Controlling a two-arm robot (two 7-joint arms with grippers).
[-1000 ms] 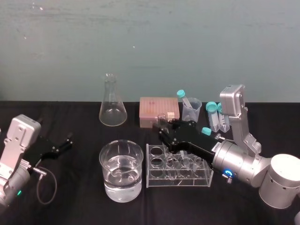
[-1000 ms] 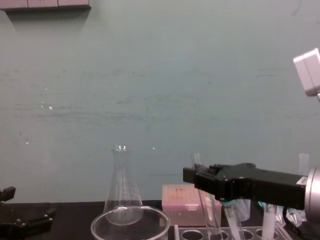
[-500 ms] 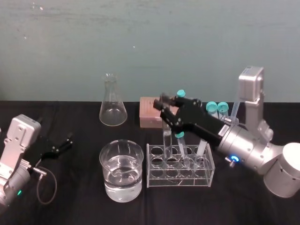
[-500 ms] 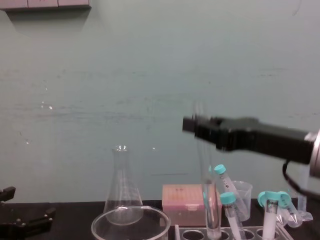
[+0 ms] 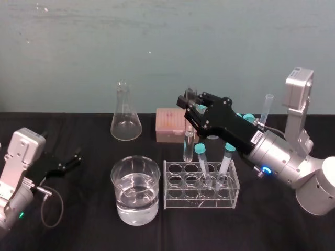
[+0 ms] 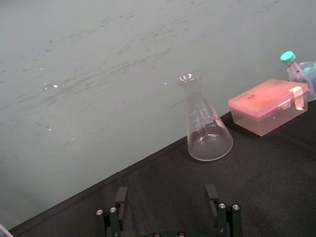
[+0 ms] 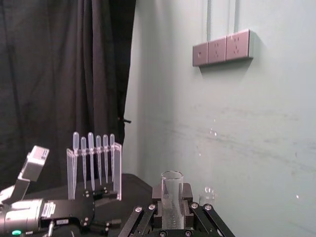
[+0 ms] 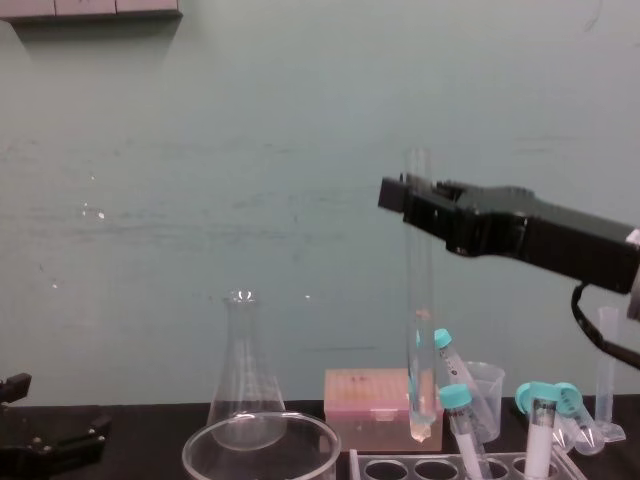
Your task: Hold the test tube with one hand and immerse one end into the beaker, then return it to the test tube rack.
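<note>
Clear glass: long slim uncapped test tube [image 8: 420, 300] hangs upright, pinched near top by long black right tool [image 8: 412, 196], lower tip just above left end of pale translucent rack [image 5: 201, 202]. Wide water-filled glass beaker [image 5: 119, 180] stands just left of rack on black surface [image 5: 84, 230]. Low black left tool [image 6: 168, 195] spread, parked far left.

Black table [image 5: 84, 230], beaker [image 5: 135, 191], test tube rack [image 5: 200, 185], flask [image 5: 125, 114], pink box [image 5: 170, 124]

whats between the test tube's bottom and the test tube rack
Only open air. In the chest view the test tube, upright in the right pincer, hangs with its rounded end above the test tube rack. The left pincer rests far left.
</note>
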